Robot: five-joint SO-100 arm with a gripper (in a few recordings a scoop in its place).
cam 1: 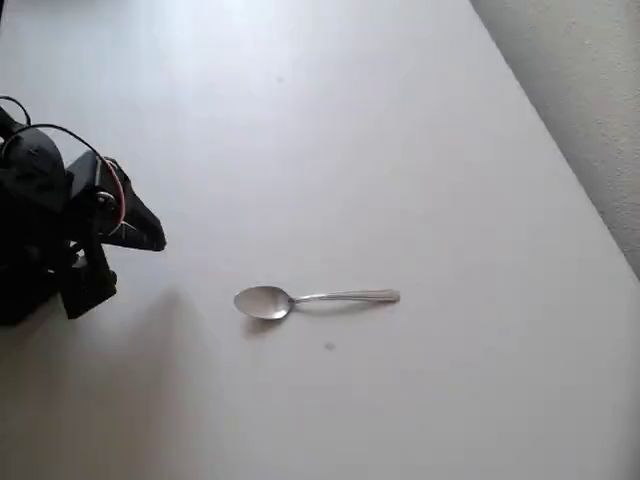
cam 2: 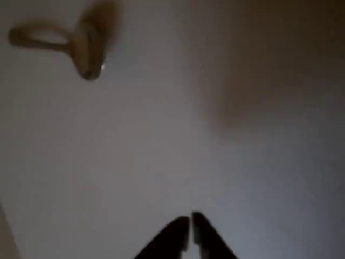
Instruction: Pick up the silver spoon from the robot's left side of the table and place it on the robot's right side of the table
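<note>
Spoon: silver spoon point(cam 1: 315, 299) lay flat mid-table point(cam 1: 420, 150); bowl left, handle right
Gripper: gripper point(cam 2: 190, 229) sat far left of spoon; fingers nearly shut, held nothing

You see a shiny silver metal spoon point(cam 1: 316, 299) on the plain white smooth table point(cam 1: 400, 150), a tiny dark speck point(cam 1: 329, 346) just below it in the overhead view. Left of the spoon stands the black arm with red wiring point(cam 1: 119, 195); grey textured wall point(cam 1: 590, 90) borders the table.
</note>
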